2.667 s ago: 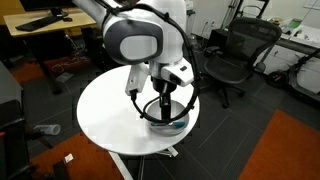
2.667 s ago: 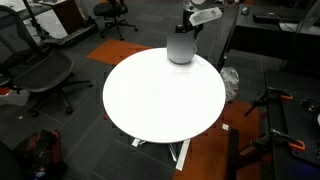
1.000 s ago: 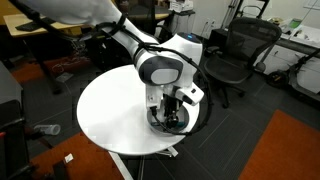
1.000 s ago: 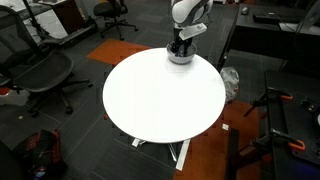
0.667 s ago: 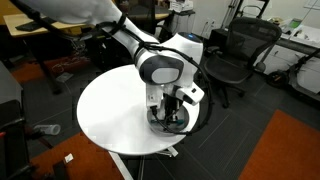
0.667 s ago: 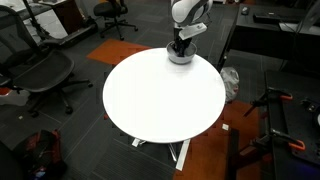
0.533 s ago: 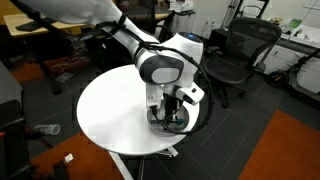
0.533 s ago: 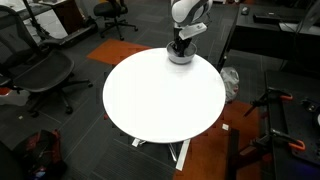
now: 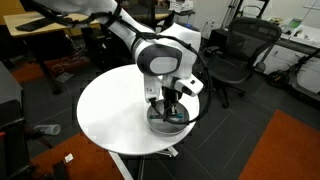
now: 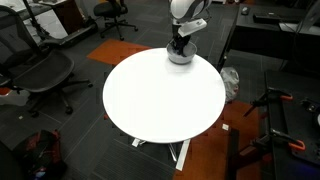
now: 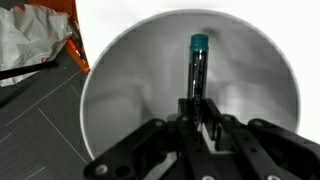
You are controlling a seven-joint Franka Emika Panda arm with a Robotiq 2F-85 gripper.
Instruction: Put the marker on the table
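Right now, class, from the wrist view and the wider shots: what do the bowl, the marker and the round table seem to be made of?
The bowl: probably metal, silvery-grey with a soft sheen on its wall, though grey plastic is possible. The marker: likely plastic, with a dark barrel and a glossy teal end. The table: smooth matt white top, laminate or painted; cannot tell which.
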